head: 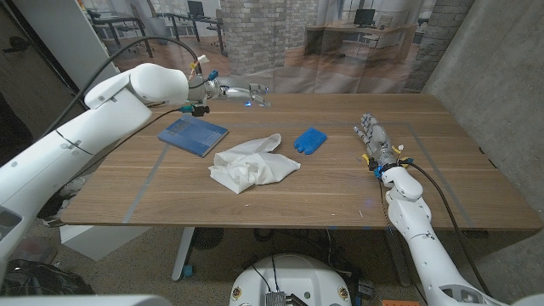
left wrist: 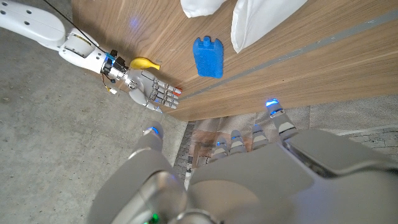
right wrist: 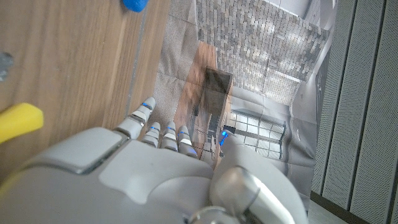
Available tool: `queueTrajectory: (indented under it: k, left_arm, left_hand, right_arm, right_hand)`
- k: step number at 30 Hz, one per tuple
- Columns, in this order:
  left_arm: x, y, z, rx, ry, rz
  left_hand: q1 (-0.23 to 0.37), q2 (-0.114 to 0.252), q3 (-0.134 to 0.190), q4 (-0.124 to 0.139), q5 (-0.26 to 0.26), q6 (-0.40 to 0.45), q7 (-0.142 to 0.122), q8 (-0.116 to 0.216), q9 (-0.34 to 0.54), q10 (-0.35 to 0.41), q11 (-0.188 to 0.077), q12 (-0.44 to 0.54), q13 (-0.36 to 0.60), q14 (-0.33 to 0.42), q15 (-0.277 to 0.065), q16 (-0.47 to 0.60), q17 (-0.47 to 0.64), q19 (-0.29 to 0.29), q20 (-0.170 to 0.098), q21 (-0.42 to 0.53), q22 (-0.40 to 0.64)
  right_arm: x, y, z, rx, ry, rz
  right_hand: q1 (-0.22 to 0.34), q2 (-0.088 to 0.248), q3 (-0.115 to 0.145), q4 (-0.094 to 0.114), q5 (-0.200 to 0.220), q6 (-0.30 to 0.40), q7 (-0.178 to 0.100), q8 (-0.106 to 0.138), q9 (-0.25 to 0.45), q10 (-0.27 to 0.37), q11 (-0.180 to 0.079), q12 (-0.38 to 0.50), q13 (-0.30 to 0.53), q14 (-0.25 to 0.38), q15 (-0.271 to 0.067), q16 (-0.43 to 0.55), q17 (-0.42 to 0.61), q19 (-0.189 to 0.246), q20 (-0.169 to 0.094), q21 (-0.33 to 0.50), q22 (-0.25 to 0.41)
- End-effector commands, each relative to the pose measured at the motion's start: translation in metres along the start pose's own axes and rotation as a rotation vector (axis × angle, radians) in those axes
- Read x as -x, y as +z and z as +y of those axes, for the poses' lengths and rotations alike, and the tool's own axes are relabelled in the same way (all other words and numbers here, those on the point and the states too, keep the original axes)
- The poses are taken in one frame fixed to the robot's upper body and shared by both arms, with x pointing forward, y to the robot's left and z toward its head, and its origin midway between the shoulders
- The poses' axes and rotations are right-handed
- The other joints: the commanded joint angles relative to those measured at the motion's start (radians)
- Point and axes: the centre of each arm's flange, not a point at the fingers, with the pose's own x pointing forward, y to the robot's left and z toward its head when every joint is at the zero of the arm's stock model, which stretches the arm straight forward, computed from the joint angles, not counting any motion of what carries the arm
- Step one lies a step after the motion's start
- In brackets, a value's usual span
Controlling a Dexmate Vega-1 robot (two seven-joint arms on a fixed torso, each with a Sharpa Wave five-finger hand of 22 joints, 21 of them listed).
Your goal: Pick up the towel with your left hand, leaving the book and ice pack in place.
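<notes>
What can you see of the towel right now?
The towel is white, soft-looking cloth, lying crumpled and loosely folded on the wooden table near its middle. One end tapers toward the ice pack, close to it; whether they touch is unclear. The blue book lies apart on its other side. No hand touches it: the left hand hovers beyond it near the far edge, holding nothing.

Even, soft indoor light; sharp overall, with close-up blur in the wrist views.

The head view is evenly lit, the wooden surface (head: 340, 183) showing mild sheen and only faint shadow under the crumpled towel (head: 252, 166). Straight edges bow slightly toward the corners. In both wrist views the near hand casing is soft and out of focus, small blue lights glowing on the fingers (left wrist: 273, 113).
</notes>
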Motion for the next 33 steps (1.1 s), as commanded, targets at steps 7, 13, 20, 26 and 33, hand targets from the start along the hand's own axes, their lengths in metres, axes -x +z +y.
queueTrajectory:
  k: [7, 13, 20, 26, 33]
  left_arm:
    - [0.009, 0.022, 0.011, -0.152, -0.078, 0.04]
    - [0.012, 0.027, 0.014, -0.19, -0.093, 0.057]
    - [0.012, 0.03, 0.014, -0.232, -0.123, 0.081]
    - [0.008, 0.032, 0.013, -0.271, -0.146, 0.095]
    - [0.003, 0.038, 0.014, -0.331, -0.179, 0.122]
  left_hand:
    - [0.059, -0.015, 0.007, -0.038, 0.013, 0.036, 0.0, 0.019, 0.005, 0.043, -0.003, 0.014, 0.006, 0.016, -0.008, 0.007, 0.003, -0.06, -0.001, -0.011, 0.002]
    - [0.127, -0.017, 0.015, -0.06, 0.022, 0.1, 0.021, 0.039, 0.007, 0.07, -0.007, 0.021, 0.007, 0.046, -0.015, 0.013, 0.003, -0.033, -0.001, -0.02, 0.001]
    - [0.203, -0.025, 0.021, -0.069, 0.029, 0.125, 0.032, 0.042, 0.008, 0.109, -0.018, 0.031, 0.009, 0.106, -0.034, 0.028, 0.004, 0.001, -0.008, -0.028, 0.001]
    - [0.278, -0.029, 0.028, -0.072, 0.037, 0.147, 0.059, 0.044, 0.009, 0.125, -0.015, 0.032, 0.01, 0.144, -0.036, 0.034, 0.006, 0.026, -0.001, -0.035, 0.001]
    - [0.33, -0.036, 0.03, -0.074, 0.045, 0.139, 0.08, 0.038, 0.01, 0.127, -0.003, 0.03, 0.012, 0.15, -0.025, 0.031, 0.007, 0.035, 0.013, -0.043, 0.001]
  right_arm:
    - [0.003, 0.001, 0.001, 0.004, -0.007, -0.003]
    - [0.003, 0.0, 0.001, 0.003, -0.006, -0.001]
    - [0.002, -0.002, 0.002, -0.001, -0.006, 0.003]
    - [0.002, -0.004, 0.0, -0.001, -0.011, 0.007]
    - [-0.001, -0.006, -0.001, -0.003, -0.013, 0.008]
  right_hand:
    - [-0.005, -0.009, 0.002, -0.006, -0.002, 0.015, 0.002, 0.005, 0.005, 0.01, -0.002, 0.01, 0.002, 0.005, 0.005, 0.006, 0.003, 0.013, -0.005, 0.007, 0.005]
    - [-0.006, -0.009, 0.002, -0.005, -0.003, 0.016, 0.002, 0.005, 0.005, 0.012, -0.002, 0.01, 0.002, 0.008, 0.005, 0.007, 0.003, 0.015, -0.004, 0.008, 0.005]
    - [-0.007, -0.01, 0.002, -0.005, -0.003, 0.018, 0.002, 0.005, 0.005, 0.014, -0.002, 0.01, 0.002, 0.011, 0.004, 0.008, 0.003, 0.017, -0.004, 0.008, 0.005]
    - [-0.008, -0.011, 0.002, -0.005, -0.003, 0.021, 0.003, 0.006, 0.005, 0.017, -0.003, 0.011, 0.002, 0.015, 0.006, 0.009, 0.003, 0.02, -0.003, 0.009, 0.005]
    - [-0.01, -0.012, 0.001, -0.005, -0.003, 0.025, 0.001, 0.007, 0.005, 0.02, -0.002, 0.011, 0.002, 0.018, 0.007, 0.009, 0.003, 0.024, -0.003, 0.009, 0.005]
